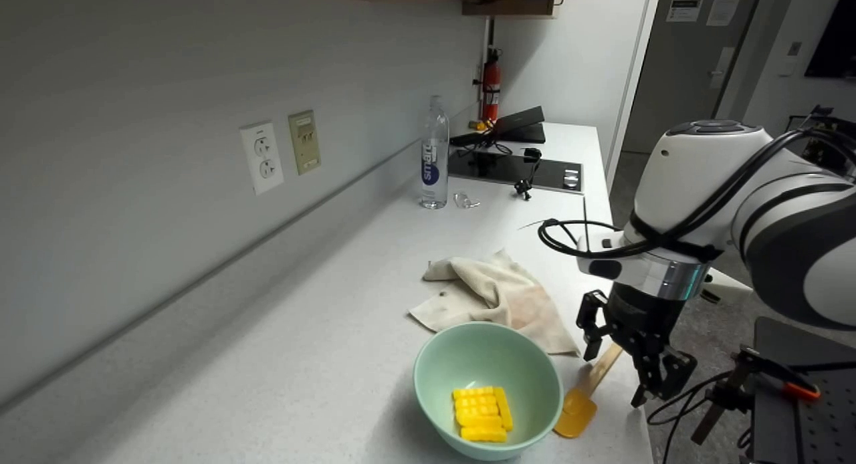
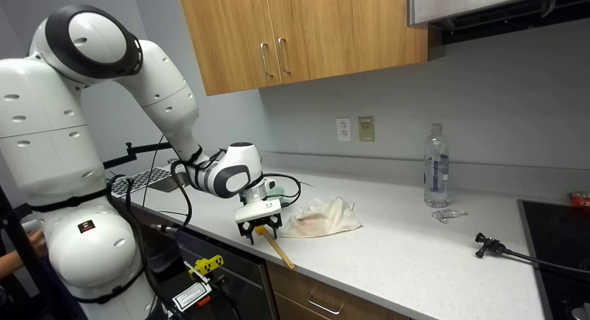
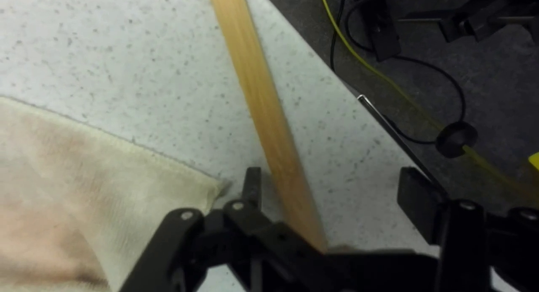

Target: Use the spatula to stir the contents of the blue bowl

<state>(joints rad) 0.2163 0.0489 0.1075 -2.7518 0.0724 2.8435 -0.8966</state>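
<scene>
Friend: ok so do you actually have the spatula [image 1: 592,382] or what?

Me: Not yet lol. My tool [image 3: 334,191] has its fingers [image 3: 417,203] wide apart, and in the wrist view the wooden handle [image 3: 267,115] runs through the gap, closer to one side. Nothing's clamped. The whole thing lies on the desk [image 1: 321,357], orange blade [image 1: 575,416] right beside the mint-green bowl [image 1: 531,377] (guess that's the "blue" one). Can't tell if they touch.

Friend: handle looks skinny, gonna be a pain?

Me: Weight won't be, I'd bet it's light. Wood looks stiff, so no worry about crushing it, and the blade could be silicone with a bit of give. What bugs me is twist: thin, flat stick, probably a little slick, and those yellow ridged pieces [image 1: 478,418] in the bowl should push back once I stir.

Friend: so where do you grab it?

Me: On the wood, fingers flat against its two long edges, around mid-handle I'd say, so there's enough length left to get down into the bowl. Not by the blade, it'd likely flex and slip. Also gotta mind the beige cloth [image 3: 97,191]: in the wrist view its corner sits just beside one finger, and pinching fabric along with the handle would make a lousy grip.
</scene>
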